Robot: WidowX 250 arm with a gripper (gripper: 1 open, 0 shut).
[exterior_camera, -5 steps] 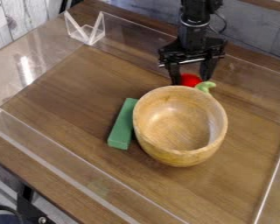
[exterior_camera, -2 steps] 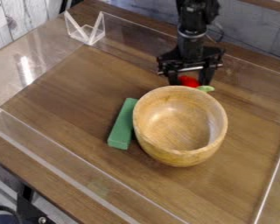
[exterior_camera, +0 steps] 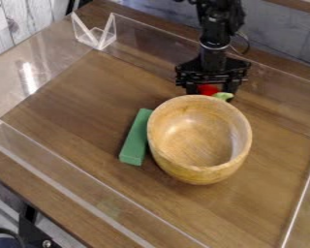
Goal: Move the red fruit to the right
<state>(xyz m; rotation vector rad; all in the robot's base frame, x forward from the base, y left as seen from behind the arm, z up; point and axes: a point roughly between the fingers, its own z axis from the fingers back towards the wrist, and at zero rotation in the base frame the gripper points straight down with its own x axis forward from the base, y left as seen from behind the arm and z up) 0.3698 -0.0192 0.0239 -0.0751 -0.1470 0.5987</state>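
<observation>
Single overhead-angled view of a wooden table (exterior_camera: pixel 67 116) enclosed by low clear walls. End effector (exterior_camera: pixel 212 89) lowered at the far side of the table, black fingers pointing down and set narrowly around the red fruit (exterior_camera: pixel 212 91); firm contact with the fruit impossible to confirm at this size. Red fruit largely hidden between the fingers, only a sliver of red showing, with its pale green tip poking out just to the right. Wooden bowl (exterior_camera: pixel 201 138) directly in front of the end effector, rim just beside the fruit. Flat green block (exterior_camera: pixel 136 137) lying against the bowl's left side, forward and left of the end effector. Clear plastic stand (exterior_camera: pixel 94 31) well apart, far left and behind.
</observation>
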